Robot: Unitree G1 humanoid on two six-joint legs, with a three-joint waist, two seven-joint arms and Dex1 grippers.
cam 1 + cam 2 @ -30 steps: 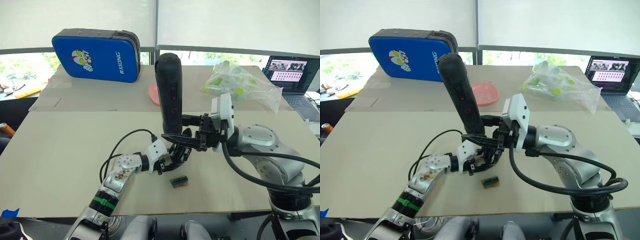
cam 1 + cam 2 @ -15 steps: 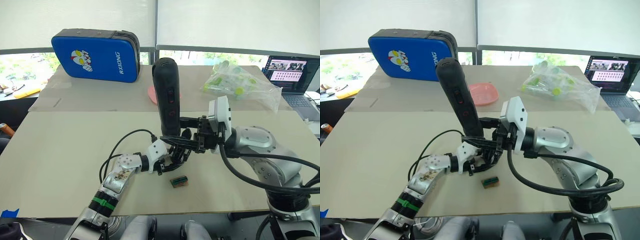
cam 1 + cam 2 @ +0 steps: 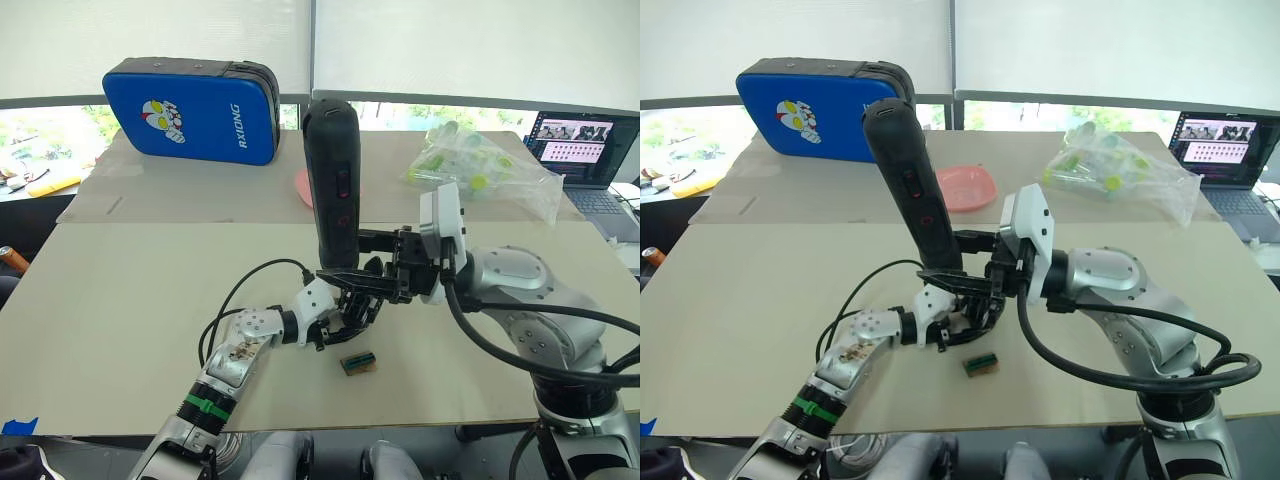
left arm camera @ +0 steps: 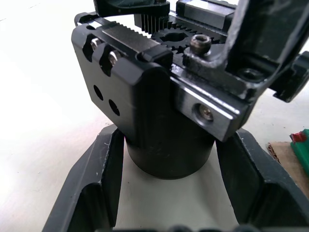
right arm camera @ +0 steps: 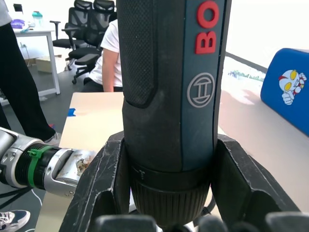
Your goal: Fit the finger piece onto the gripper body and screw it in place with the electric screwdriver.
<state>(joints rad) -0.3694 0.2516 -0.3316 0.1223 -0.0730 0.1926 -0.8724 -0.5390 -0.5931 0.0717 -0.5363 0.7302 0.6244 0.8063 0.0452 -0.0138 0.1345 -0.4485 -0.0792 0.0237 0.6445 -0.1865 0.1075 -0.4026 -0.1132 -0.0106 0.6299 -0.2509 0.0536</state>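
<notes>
The gripper body, a black block with toothed racks and a metal bracket, sits between the fingers of my left gripper, which is shut on its round base just above the table. My right gripper is shut on the lower end of the electric screwdriver. The screwdriver stands almost upright, with its tip down over the gripper body. The right wrist view shows its dark barrel clamped between both fingers. The finger piece is hidden among the grippers; I cannot tell it apart from the body.
A small green-and-brown block lies on the table just in front of the grippers. At the back are a blue case, a pink dish, a plastic bag of parts and a laptop at the far right.
The top of the screwdriver has leaned slightly to the left in my right gripper. The left gripper and the gripper body have stayed put.
</notes>
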